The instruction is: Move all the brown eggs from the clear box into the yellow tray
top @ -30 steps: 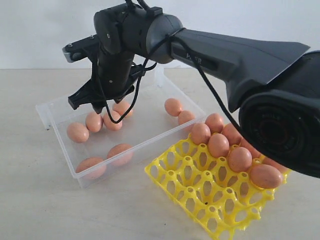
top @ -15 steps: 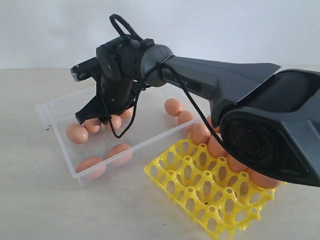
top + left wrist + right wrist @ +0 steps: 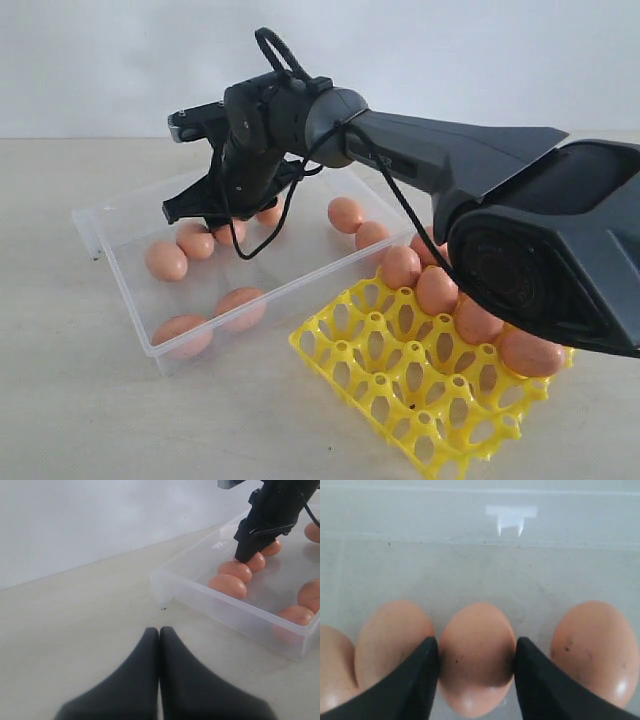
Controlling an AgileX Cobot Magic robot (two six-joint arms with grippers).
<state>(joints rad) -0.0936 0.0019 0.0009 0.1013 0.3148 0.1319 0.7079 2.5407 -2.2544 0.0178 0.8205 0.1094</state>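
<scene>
Brown egg [image 3: 476, 660], long axis running along the fingers [image 3: 407, 682], sits not yet clasped between the jaws of my right gripper [image 3: 475, 644].

Box [image 3: 310, 250] left of tray [image 3: 400, 392], eggs [image 3: 166, 260] in both

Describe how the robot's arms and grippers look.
The right arm is a smooth dark grey shell, broad at the near end and tapering to a rounded wrist. A thin black cable loops above the wrist and hangs below it. The right gripper and left gripper have matte black fingers tapering to rounded tips.
</scene>
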